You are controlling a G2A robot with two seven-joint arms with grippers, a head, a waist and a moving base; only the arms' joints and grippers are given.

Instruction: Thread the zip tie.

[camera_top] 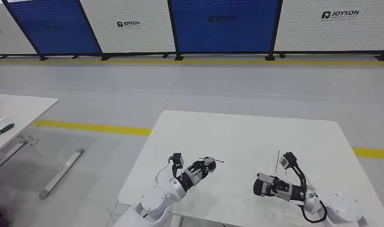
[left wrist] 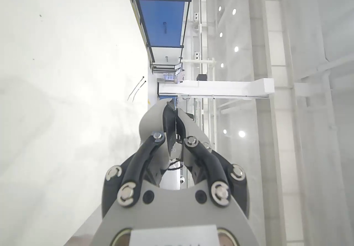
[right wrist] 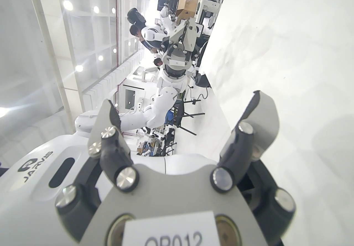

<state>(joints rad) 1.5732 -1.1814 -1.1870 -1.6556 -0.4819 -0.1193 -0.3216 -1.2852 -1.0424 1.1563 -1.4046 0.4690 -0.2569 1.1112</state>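
On the white table point(camera_top: 240, 137), my left gripper point(camera_top: 210, 163) is shut near the front left. A thin black zip tie point(camera_top: 219, 161) sticks out from its tips. In the left wrist view the left gripper point(left wrist: 172, 109) has its pads pressed together. Farther off, two thin black zip ties point(left wrist: 137, 89) lie side by side on the table; the top view shows them as a thin line point(camera_top: 278, 160). My right gripper point(camera_top: 258, 187) sits at the front right, just in front of those ties. The right gripper point(right wrist: 184, 104) stands wide open with nothing between its fingers, facing the left gripper point(right wrist: 185, 24).
The table's near edge lies close under both arms, and its left edge point(camera_top: 141, 161) is beside the left arm. Another white table point(camera_top: 18, 116) stands at the far left. Blue and white fence panels point(camera_top: 222, 20) line the back. Bare tabletop stretches behind both grippers.
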